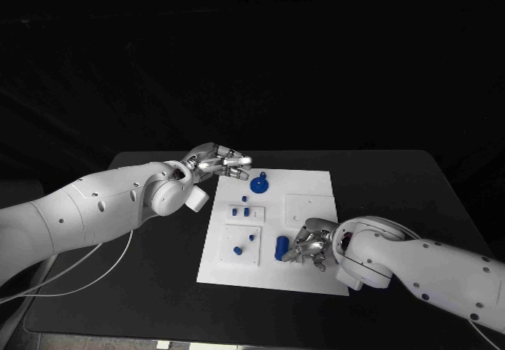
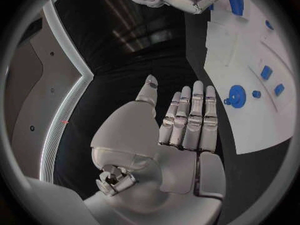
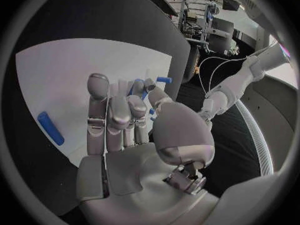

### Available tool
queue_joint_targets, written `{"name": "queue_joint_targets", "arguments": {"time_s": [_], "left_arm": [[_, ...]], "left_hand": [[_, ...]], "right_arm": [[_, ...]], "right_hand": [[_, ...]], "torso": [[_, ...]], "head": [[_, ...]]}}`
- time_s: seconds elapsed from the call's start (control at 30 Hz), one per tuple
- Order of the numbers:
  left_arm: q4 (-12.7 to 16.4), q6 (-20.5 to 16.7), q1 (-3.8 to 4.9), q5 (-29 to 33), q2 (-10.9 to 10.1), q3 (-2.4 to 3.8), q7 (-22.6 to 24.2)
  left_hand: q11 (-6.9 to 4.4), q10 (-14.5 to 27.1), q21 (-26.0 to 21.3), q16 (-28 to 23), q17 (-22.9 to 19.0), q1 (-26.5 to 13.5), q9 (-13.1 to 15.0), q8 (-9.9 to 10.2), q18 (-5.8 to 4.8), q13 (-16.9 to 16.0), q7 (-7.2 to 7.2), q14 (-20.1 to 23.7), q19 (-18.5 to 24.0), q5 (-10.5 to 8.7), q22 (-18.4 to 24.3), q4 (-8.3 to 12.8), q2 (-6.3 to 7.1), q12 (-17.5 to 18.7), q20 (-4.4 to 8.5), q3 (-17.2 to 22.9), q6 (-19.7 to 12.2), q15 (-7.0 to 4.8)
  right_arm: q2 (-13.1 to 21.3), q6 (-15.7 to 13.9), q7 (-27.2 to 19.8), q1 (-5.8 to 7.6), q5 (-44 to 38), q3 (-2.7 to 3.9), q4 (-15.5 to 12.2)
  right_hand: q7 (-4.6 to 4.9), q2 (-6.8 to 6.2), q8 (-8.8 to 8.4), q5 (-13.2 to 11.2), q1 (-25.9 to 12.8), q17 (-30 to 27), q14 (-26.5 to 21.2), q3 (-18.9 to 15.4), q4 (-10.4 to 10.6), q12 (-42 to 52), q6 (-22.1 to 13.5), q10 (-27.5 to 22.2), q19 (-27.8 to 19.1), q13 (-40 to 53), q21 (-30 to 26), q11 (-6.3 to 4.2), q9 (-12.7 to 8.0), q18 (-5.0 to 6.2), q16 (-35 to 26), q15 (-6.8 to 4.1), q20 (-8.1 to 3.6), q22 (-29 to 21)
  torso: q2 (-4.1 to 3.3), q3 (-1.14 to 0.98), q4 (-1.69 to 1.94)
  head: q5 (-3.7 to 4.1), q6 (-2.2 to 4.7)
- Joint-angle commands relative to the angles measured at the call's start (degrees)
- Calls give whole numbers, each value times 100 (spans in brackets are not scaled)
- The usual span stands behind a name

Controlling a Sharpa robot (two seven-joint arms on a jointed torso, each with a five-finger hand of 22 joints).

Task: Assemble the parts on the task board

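While both arms reach in, the flat white plastic task board [image 1: 316, 191] lies mid-frame in the head view on the matte black table [image 1: 400, 175].

Left silver hand [image 1: 218, 162] is at the board's upper-left corner. The left wrist view shows its fingers [image 2: 195, 116] straight and side by side, palm bare: it holds nothing.

Right silver hand [image 1: 312, 246] sits low on the board, lower centre of the head view. Its fingers [image 3: 115, 116] are curled in, with blue bits showing between them in the right wrist view; I cannot tell if it pinches a part or just hovers over one.

Parts, all blue, smooth, hard-looking plastic:
- elongated blue rounded bar [image 1: 282, 247], lying flat, just left of the right hand
- round blue disc with a small handle-like tab [image 1: 259, 184], upper board, near the left hand
- two small blue rectangular pegs [image 1: 242, 212], standing in a raised white block at centre-left
- small blue stud [image 1: 238, 250], on the lower-left white block

Handling, as a judgement: parts are probably light and rigid, not fragile, and a bit slippery against metal fingers. Take the bar across its narrow width near the middle. Take the disc by the tab or across the rim. Pegs need a fingertip pinch from above. The board is thin and may slide if pushed sideways.
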State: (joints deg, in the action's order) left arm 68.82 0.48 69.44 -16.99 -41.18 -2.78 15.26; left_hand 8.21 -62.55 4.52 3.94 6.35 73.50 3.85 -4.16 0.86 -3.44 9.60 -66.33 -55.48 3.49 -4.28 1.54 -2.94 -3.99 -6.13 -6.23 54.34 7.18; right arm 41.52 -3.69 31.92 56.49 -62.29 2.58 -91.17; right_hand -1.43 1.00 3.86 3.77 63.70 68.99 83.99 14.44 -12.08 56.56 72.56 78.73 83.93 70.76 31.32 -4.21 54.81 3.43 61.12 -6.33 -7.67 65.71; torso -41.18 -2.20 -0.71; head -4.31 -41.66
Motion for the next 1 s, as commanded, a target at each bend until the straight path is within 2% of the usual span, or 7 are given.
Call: {"name": "queue_joint_targets", "arguments": {"time_s": [0.03,0.13,0.27,0.5,0.83,0.97,1.0], "left_arm": [[8,89,2,-1,10,4,30],[7,92,2,-1,10,4,28],[10,85,2,0,8,4,34],[18,83,2,1,7,4,57],[16,98,2,4,4,4,65],[14,115,2,4,5,4,69],[13,117,2,4,5,4,68]], "left_hand": [[5,50,34,-30,6,-74,9,-17,11,-4,-9,27,19,-37,-6,-48,-13,13,-19,-8,-47,-3],[5,50,34,-30,6,-74,9,-17,11,-4,-9,27,19,-37,-6,-48,-13,13,-19,-8,-47,-3],[5,50,34,-30,6,-74,9,-17,11,-4,-9,27,19,-37,-6,-48,-13,13,-19,-8,-47,-3],[4,49,34,-30,5,-84,9,-17,10,-4,-11,26,19,-34,-6,-80,-36,13,-19,-12,-47,-4],[4,48,33,-30,4,-92,8,-15,10,-4,-10,27,20,-31,-5,-101,-43,12,-19,-16,-52,-4],[5,49,30,-30,4,-85,9,-17,8,-4,-10,28,25,-30,-4,-106,-43,12,-20,-14,-50,-3],[5,49,30,-30,4,-85,9,-17,8,-4,-10,28,25,-30,-4,-106,-43,12,-20,-14,-50,-3]], "right_arm": [[-18,-8,123,-17,-109,0,28],[-22,-33,135,-22,-112,0,45],[-18,19,109,-29,-79,0,55],[-11,117,68,-46,-5,0,32],[16,251,69,-59,53,0,10],[22,325,104,-67,105,0,-4],[24,340,112,-69,113,0,-6]], "right_hand": [[-6,63,-16,-37,-27,0,24,153,-34,32,1,36,238,11,22,-5,26,-59,23,-2,7,11],[-16,23,-2,-81,-228,6,30,583,-55,29,-11,41,232,14,25,-7,154,-65,47,-2,3,19],[-6,170,-12,-100,-275,4,18,647,41,23,-18,40,240,16,24,-13,159,-67,37,-11,-7,19],[-9,154,-9,-100,-436,23,22,877,90,3,-27,52,241,45,30,-15,248,-97,29,-17,-20,33],[-6,114,-13,-83,-495,21,26,960,70,2,-32,50,240,57,27,-10,292,-89,22,-6,-7,37],[7,115,-14,-18,-531,10,28,1138,11,15,-41,41,236,52,37,2,312,-67,32,9,17,47],[10,118,-14,90,-535,9,28,1174,5,20,-44,41,236,53,34,3,315,-66,33,9,17,46]], "torso": [[-1,1,0],[0,0,-3],[0,-1,-2],[1,-3,-1],[2,-1,-5],[-2,-3,-5],[-2,-3,-5]], "head": [[-3,-4],[-1,-8],[-2,-11],[2,-29],[-4,-30],[-6,-23],[-6,-23]]}}
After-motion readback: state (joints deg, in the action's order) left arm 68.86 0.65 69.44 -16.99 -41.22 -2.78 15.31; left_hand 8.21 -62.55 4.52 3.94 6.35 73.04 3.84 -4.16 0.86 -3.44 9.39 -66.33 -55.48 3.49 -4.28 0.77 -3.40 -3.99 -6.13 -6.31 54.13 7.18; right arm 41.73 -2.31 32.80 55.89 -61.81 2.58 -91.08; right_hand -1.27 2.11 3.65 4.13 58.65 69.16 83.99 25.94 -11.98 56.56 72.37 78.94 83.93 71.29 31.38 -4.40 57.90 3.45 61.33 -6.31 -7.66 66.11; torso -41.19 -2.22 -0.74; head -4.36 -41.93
